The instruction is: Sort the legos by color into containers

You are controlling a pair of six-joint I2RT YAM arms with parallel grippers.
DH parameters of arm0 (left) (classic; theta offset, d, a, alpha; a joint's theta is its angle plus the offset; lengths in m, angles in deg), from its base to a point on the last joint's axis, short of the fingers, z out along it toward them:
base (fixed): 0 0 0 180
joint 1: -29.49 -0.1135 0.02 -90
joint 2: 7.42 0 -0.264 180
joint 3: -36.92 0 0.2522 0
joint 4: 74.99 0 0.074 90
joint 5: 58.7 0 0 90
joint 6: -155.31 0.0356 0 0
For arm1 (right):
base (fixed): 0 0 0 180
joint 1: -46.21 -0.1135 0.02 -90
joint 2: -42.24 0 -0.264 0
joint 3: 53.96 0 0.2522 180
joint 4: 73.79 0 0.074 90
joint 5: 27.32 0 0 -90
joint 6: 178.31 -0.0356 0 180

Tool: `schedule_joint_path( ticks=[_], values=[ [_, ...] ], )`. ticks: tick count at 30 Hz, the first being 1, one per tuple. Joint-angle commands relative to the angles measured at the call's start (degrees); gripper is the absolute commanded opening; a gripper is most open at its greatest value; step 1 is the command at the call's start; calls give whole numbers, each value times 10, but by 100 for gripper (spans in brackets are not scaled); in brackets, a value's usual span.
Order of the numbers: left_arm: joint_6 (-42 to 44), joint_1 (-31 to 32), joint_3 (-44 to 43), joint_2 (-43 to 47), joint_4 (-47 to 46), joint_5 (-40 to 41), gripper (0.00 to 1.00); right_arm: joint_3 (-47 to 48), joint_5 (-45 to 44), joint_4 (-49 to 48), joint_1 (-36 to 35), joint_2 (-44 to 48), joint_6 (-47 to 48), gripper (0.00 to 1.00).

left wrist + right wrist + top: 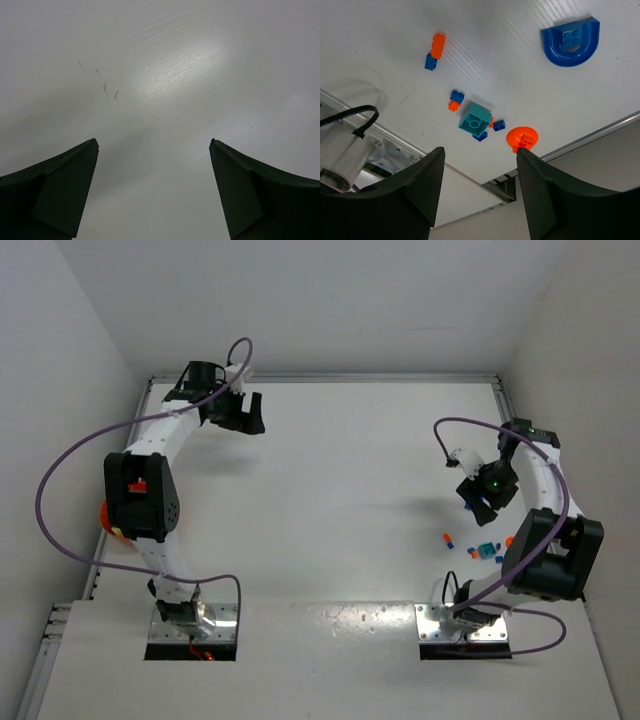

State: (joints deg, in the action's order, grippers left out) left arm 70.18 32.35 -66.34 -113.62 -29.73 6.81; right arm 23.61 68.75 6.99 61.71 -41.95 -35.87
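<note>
The legos [486,551] lie loose on the bench [350,490], in a small scatter near its right edge, close to the right arm's base. From the right wrist the pieces can be told apart. A teal brick [475,120] sits in the middle, with small blue and orange bits touching or just beside it. An orange round piece [522,137] is near it, an orange-and-blue pair [435,51] lies apart, and a blue arch [570,40] lies well apart from all of them. The right tool [480,152] hangs above this scatter, its jaws partly spread with nothing between them. The orange bowl [106,521] sits at the bench's left edge (mostly hidden behind the left arm). The left tool [153,144] is at the back left, well apart from the legos, jaws wide and holding nothing.
</note>
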Motion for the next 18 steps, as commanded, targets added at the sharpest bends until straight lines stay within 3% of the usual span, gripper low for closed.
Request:
schedule_joint_path(
  ticks=[1,7,9,18],
  values=[
    [-29,0,5,2,-94,-31,99,21,-4,36,13,-15,44,60],
    [-26,0,-74,-60,-56,-63,99,17,-25,52,13,-38,59,60],
    [-43,-6,-100,-86,-51,-57,99,32,-25,99,13,-68,24,63],
    [-71,-7,-119,-113,-51,-47,99,8,-67,104,2,-127,-146,65]
  ],
)
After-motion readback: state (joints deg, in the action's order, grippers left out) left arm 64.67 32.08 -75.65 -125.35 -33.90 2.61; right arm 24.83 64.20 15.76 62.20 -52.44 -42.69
